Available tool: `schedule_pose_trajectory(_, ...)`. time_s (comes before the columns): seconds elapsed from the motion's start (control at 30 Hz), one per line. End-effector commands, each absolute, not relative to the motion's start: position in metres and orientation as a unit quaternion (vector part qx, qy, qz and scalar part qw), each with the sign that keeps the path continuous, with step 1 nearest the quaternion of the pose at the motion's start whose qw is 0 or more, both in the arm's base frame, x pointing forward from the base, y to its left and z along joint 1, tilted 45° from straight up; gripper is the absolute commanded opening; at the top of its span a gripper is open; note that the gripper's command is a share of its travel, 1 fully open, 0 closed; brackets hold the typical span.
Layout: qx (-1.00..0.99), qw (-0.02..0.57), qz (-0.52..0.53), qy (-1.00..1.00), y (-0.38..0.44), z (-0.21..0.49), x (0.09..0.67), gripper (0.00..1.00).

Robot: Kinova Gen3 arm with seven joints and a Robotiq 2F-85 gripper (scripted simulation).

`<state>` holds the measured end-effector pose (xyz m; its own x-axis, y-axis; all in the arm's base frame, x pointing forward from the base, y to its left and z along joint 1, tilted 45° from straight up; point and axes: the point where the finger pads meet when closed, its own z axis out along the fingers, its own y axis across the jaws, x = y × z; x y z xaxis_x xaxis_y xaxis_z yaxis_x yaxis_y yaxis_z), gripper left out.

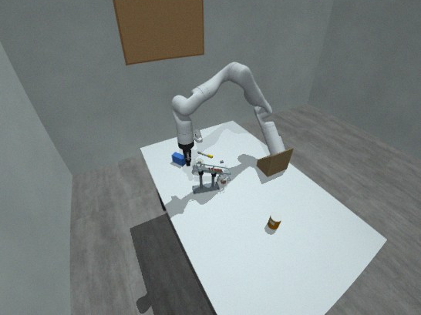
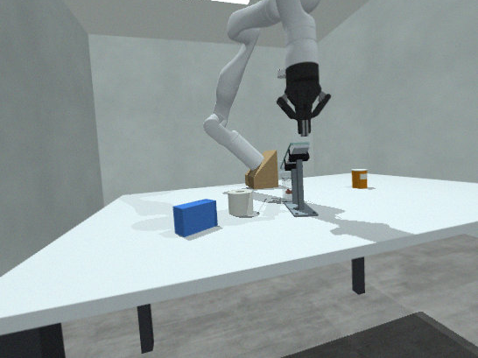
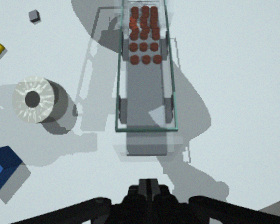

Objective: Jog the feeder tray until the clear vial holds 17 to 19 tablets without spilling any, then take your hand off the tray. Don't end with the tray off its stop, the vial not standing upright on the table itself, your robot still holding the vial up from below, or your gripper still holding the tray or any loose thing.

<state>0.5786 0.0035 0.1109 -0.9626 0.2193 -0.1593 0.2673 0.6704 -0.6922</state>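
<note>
The clear feeder tray (image 1: 211, 168) (image 2: 299, 148) (image 3: 145, 97) sits on a grey stand (image 1: 203, 187) (image 2: 298, 185). Red tablets (image 3: 145, 35) lie packed at the tray's far end in the wrist view. My gripper (image 1: 188, 162) (image 2: 305, 132) (image 3: 148, 191) is shut on nothing. It hangs just above the tray's near end and does not touch it. The clear vial (image 1: 224, 180) stands under the tray's far end. It is faint, and I cannot tell what is in it.
A blue box (image 1: 178, 159) (image 2: 195, 216) (image 3: 9, 166) and a white roll (image 2: 240, 202) (image 3: 36, 100) lie beside the stand. A small grey cube (image 1: 221, 162) (image 3: 34, 16), a yellow-tipped tool (image 1: 205, 155), a cardboard wedge (image 1: 275, 162) (image 2: 264, 171) and an orange bottle (image 1: 274, 222) (image 2: 359, 179) are also on the table (image 1: 270, 270).
</note>
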Motion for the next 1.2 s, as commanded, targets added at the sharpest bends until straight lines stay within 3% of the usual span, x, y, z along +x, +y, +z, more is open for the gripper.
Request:
schedule_pose_trajectory(0.0,0.134,0.032,-0.383,0.913,0.002,0.111,0.581,0.0)
schedule_pose_trajectory(0.63,0.134,0.032,-0.383,0.913,-0.001,0.095,0.548,0.0)
schedule_pose_trajectory(1.17,0.134,0.032,-0.383,0.913,0.002,0.111,0.581,0.0)
